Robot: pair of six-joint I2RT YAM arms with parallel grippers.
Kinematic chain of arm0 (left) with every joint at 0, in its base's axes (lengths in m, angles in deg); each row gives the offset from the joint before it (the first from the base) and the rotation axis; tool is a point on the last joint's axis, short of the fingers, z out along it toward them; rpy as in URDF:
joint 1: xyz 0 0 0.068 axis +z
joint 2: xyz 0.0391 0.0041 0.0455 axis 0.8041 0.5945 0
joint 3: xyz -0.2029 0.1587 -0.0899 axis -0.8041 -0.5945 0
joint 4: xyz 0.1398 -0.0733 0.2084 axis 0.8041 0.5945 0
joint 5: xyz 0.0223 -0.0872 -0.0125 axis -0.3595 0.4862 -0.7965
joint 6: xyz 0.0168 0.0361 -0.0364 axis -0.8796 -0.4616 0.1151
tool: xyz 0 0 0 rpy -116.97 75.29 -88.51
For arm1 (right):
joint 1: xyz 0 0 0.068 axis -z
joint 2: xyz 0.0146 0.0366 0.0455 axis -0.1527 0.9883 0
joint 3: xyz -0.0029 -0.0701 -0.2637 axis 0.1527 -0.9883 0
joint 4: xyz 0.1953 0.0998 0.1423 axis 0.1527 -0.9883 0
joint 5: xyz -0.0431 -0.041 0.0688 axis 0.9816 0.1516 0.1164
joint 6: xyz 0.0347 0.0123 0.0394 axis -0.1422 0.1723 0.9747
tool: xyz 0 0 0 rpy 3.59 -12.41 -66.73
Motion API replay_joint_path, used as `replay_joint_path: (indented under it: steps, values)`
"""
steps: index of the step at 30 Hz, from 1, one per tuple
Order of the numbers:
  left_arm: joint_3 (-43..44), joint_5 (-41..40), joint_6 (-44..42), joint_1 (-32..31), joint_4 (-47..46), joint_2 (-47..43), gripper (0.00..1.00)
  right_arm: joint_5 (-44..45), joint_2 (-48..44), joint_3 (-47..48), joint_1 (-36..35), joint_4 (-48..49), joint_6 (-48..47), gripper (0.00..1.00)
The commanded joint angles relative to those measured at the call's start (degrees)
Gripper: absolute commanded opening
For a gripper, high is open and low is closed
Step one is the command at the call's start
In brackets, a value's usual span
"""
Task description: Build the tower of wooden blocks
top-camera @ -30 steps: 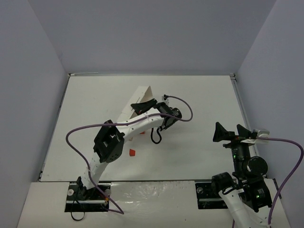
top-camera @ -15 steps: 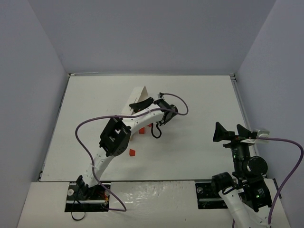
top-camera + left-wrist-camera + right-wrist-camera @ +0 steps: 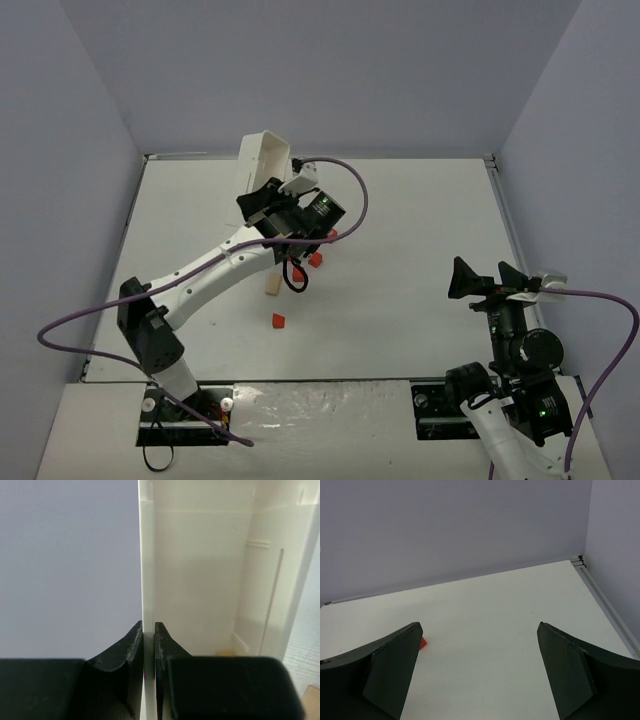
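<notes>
Four red blocks (image 3: pixel 279 320), one tan piece (image 3: pixel 271 285), one white tray (image 3: pixel 263 158).
Aloft, left gripper (image 3: pixel 148 645) clamps the tray wall; right gripper (image 3: pixel 480 630) gapes by the table's (image 3: pixel 420 220) right edge.

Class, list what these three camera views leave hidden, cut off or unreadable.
Top view: the left arm's wrist and cable partly cover the red blocks; count unclear.
Left wrist view: the left gripper, shut on the tray wall, cuts off the tray's floor; contents mostly unseen.
Right wrist view: a finger of the open right gripper half hides one red block.
</notes>
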Motion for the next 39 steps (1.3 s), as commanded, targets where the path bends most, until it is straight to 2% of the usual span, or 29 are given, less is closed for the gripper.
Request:
replay_joint_path:
  steps: [1, 2, 3, 9, 15, 17, 19, 21, 23, 24, 27, 28, 33, 38, 39]
  values:
    - [-24.8, -0.7, -33.1, -0.8, -64.0, -10.4, 0.0, -1.1, 1.2, 1.3, -0.5, 4.3, 0.2, 0.97]
    - [-29.7, 1.6, -40.8, -1.2, -73.1, -12.1, 0.0, -1.3, 1.2, 1.3, -0.5, 4.3, 0.2, 0.96]
    - [-31.9, 3.0, -42.8, -1.1, -76.1, -13.1, 0.0, -1.3, 1.3, 1.3, -0.5, 4.3, 0.2, 0.96]
    - [-31.8, 6.1, -46.0, 1.2, -78.3, -13.5, 0.0, -1.2, 1.9, 1.2, -0.5, 4.3, 0.2, 0.97]
    - [-32.1, 9.5, -53.5, 0.7, -84.4, -12.7, 0.0, -1.2, 2.4, 1.2, -0.5, 4.3, 0.2, 0.96]
    - [-31.3, 8.7, -62.4, -2.2, -91.2, -11.9, 0.0, -1.4, 2.7, 1.4, -0.5, 4.3, 0.4, 0.96]
    - [-31.8, 7.8, -74.8, -6.9, -102.8, -11.4, 0.0, -1.7, 3.0, 1.5, -0.5, 4.3, 0.6, 0.96]
    - [-34.5, 9.6, -83.0, -9.6, -108.5, -9.9, 0.0, -1.4, 3.1, 1.3, -0.5, 4.4, 0.4, 0.97]
    - [-36.1, 7.7, -83.4, -6.5, -106.4, -5.1, 0.0, -0.7, 3.4, 1.1, -0.5, 4.5, 0.4, 0.97]
    - [-36.4, 7.0, -88.4, -5.5, -107.6, -2.7, 0.0, -1.0, 3.4, 1.1, -0.5, 4.5, 0.3, 0.97]
    - [-37.6, 6.2, -102.9, -5.1, -122.6, 5.6, 0.0, -1.0, 3.4, 1.2, -0.5, 4.3, 0.2, 0.97]
    - [-37.3, 6.1, -104.8, -5.1, -126.7, 6.7, 0.0, -1.0, 3.4, 1.2, -0.5, 4.3, 0.2, 0.97]
    - [-33.7, 6.9, -111.4, -4.4, -130.5, 11.2, 0.0, -1.0, 3.8, 1.0, -0.5, 4.3, 0.2, 0.97]
    - [-26.7, 8.2, -115.4, -5.2, -130.6, 11.0, 0.0, -1.1, 3.8, 1.1, -0.5, 4.3, 0.2, 0.97]
    - [-25.1, 8.5, -118.8, -6.1, -132.7, 10.9, 0.0, -1.2, 3.8, 1.2, -0.5, 4.3, 0.2, 0.97]
